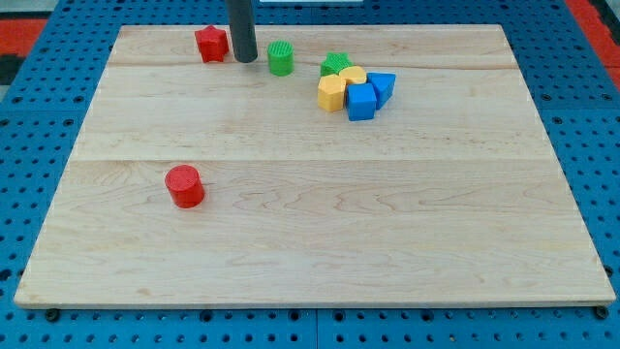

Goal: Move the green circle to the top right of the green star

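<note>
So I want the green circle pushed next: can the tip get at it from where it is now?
Probably yes. My tip stands just to the view's left of the green circle, with bare board between them. The red block lies on its other side, out of the way.

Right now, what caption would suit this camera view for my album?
My tip rests between the red block and the green circle, left of the green star cluster.

bright, even light falls across the wooden board (pixel 320 233), with no glare on it. the red cylinder (pixel 184 186) near the board's left side casts only a faint, soft shadow at its base. the picture is slightly soft, and the board's edges look straight
</note>
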